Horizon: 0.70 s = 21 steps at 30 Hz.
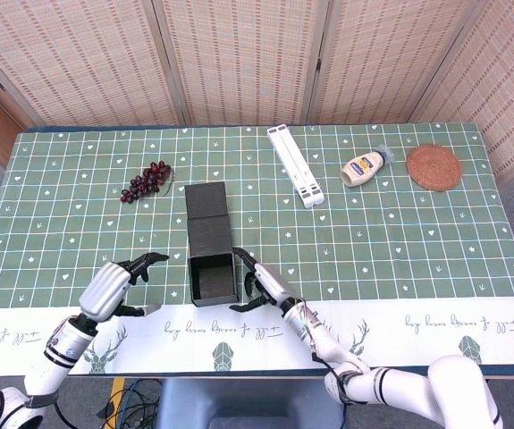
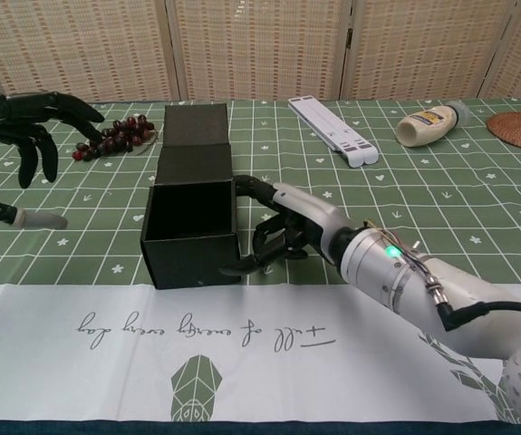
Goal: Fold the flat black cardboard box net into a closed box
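Note:
The black cardboard box (image 1: pixel 213 277) (image 2: pixel 192 228) stands on the green tablecloth near the front edge, its top open and its lid flap (image 1: pixel 207 213) (image 2: pixel 197 136) lying flat behind it. My right hand (image 1: pixel 261 284) (image 2: pixel 283 231) is at the box's right wall, fingers curved, its fingertips touching the wall and front corner. My left hand (image 1: pixel 113 286) (image 2: pixel 24 136) hovers well left of the box, fingers spread, holding nothing.
A bunch of dark grapes (image 1: pixel 146 180) (image 2: pixel 113 138) lies behind and left of the box. A white folded stand (image 1: pixel 296 165) (image 2: pixel 335 130), a mayonnaise bottle (image 1: pixel 366 166) (image 2: pixel 432 123) and a round woven coaster (image 1: pixel 433 166) (image 2: pixel 519 129) sit at the back right.

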{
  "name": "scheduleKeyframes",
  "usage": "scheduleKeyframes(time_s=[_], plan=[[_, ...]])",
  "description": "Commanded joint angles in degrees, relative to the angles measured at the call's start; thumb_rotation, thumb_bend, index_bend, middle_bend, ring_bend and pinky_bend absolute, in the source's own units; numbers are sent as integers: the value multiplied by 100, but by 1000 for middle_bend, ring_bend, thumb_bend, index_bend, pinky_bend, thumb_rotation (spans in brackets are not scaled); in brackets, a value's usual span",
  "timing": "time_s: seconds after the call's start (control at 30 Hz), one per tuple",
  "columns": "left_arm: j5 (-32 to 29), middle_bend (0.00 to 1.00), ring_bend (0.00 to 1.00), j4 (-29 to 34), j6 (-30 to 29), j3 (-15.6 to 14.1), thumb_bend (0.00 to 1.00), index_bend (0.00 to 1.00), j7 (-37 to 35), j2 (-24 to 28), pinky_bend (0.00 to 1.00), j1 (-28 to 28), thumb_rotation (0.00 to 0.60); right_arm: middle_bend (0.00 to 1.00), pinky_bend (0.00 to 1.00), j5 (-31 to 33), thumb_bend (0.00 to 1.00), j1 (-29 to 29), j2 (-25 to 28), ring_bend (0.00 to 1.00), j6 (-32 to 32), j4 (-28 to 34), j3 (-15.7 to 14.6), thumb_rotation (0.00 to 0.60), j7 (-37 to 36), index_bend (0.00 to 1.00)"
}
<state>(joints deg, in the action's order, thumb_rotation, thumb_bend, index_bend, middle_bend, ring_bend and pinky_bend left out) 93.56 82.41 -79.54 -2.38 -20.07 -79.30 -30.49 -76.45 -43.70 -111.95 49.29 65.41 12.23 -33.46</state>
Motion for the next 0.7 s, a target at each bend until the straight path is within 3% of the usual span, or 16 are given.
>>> scheduleKeyframes(time_s=[0.03,0.13,0.3,0.53,0.7], plan=[[-230,166,488,315,260,20,111,80,-412,147,590,39,600,0,946,19,82,197,499,652,27,672,-80,600,108,0],[-516,100,479,552,577,49,111,7,-726,276,590,43,600,0,946,-33,82,282,876,647,228,1072,-6,600,321,0],[-1018,3,464,703,1387,98,111,0,-1341,473,590,-78,600,0,946,-123,82,327,1708,647,479,2014,328,600,525,0],[-1363,0,464,304,2034,221,110,0,-1738,182,596,-172,600,0,946,147,82,310,2518,647,509,2796,723,600,907,0],[-1535,0,465,11,2315,363,110,0,-1923,-147,605,-217,600,0,946,248,82,363,2737,647,580,3021,759,600,952,0]])
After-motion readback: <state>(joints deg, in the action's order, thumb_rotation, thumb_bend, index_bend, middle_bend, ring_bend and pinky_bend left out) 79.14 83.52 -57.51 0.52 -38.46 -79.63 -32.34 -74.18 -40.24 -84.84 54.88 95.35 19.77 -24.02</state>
